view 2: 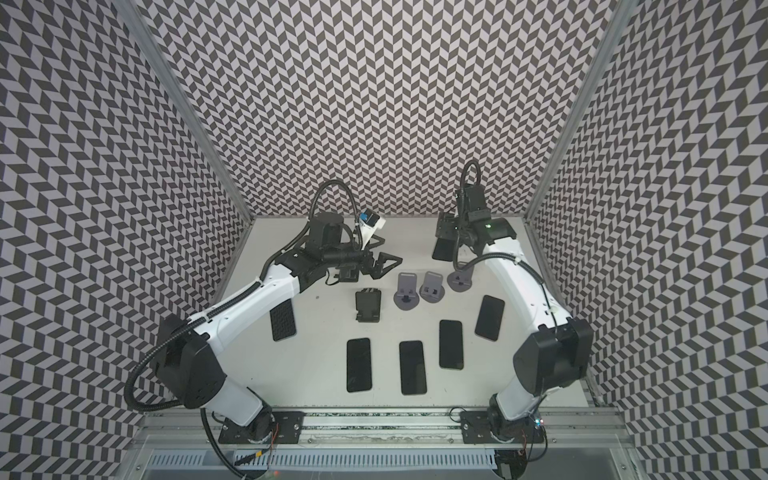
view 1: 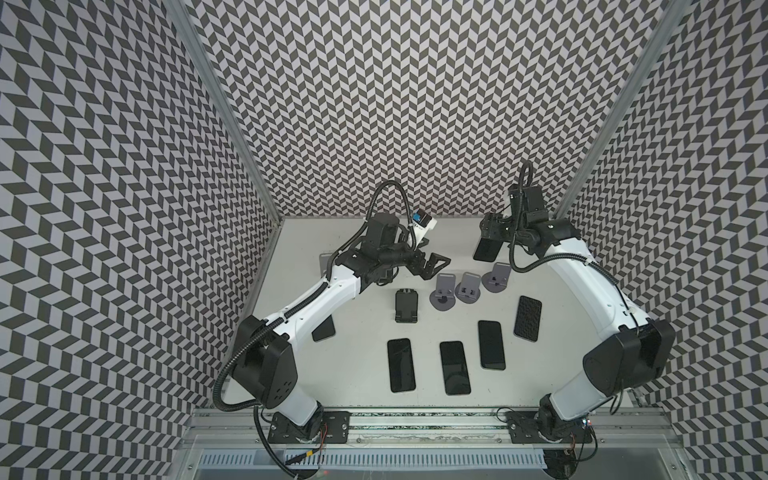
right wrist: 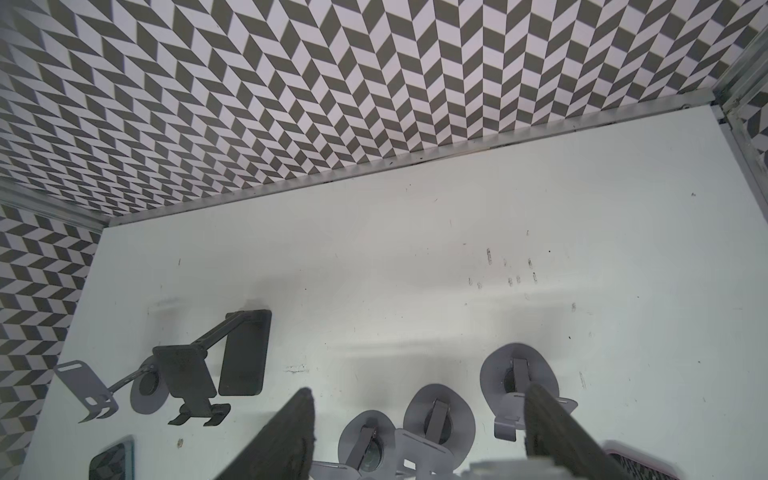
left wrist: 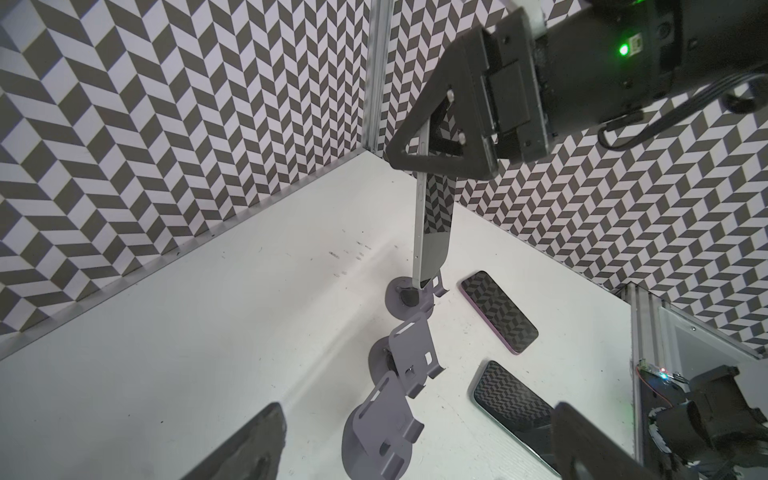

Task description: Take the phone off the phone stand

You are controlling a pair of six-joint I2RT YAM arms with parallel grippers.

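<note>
Left wrist: right gripper (left wrist: 424,143) jaws clamp phone (left wrist: 434,232) above stand (left wrist: 395,297).

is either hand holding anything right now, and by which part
The right hand grips a phone by its upper end; the phone hangs upright. The left hand is open and holds nothing.

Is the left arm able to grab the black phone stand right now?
Probably yes. The left gripper is open and near the black phone stand, with nothing between them. The right gripper holds a phone well aside.
</note>
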